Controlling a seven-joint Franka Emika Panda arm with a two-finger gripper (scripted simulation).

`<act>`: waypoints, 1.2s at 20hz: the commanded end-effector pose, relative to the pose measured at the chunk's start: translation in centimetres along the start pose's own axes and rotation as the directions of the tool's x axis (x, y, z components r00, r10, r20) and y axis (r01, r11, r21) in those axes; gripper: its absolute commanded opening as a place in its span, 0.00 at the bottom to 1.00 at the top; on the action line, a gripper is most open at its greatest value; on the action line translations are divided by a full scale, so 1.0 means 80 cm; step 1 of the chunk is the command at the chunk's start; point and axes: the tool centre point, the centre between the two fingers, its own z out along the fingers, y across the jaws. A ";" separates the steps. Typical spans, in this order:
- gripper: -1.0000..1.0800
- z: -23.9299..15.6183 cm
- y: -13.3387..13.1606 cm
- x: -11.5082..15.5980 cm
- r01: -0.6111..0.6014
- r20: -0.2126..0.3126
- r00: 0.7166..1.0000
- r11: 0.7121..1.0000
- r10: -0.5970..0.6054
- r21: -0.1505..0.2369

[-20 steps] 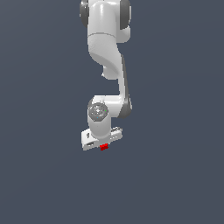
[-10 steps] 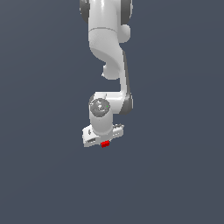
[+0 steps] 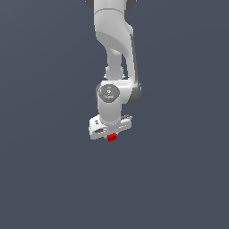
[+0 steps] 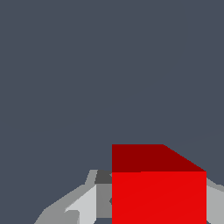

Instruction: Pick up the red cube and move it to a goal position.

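The red cube (image 4: 158,192) is filling the near part of the wrist view, sitting clamped between the grey fingers (image 4: 83,203) of the end effector (image 3: 110,134), which is closing on it. Compared with a second ago, the cube (image 3: 112,137) and the white Panda arm (image 3: 114,53) are sitting slightly further toward the exterior view's right. Plain dark grey ground is lying open on all sides.

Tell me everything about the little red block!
The red cube is tiny, plain and bright red, with flat faces and sharp edges; one face looks darker, in shade. In the exterior view it peeks out just under the white gripper, much narrower than it. In the wrist view it sits between the grey fingers, apparently pinched there.
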 end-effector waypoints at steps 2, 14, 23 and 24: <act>0.00 -0.028 -0.022 -0.016 0.001 -0.001 1.000 1.000 -0.001 -0.001; 0.00 -0.106 -0.084 -0.060 0.001 -0.001 1.000 1.000 -0.001 -0.002; 0.00 -0.129 -0.100 -0.070 0.001 -0.002 1.000 1.000 -0.001 -0.001; 0.00 -0.129 -0.100 -0.070 0.001 -0.002 1.000 1.000 -0.001 -0.001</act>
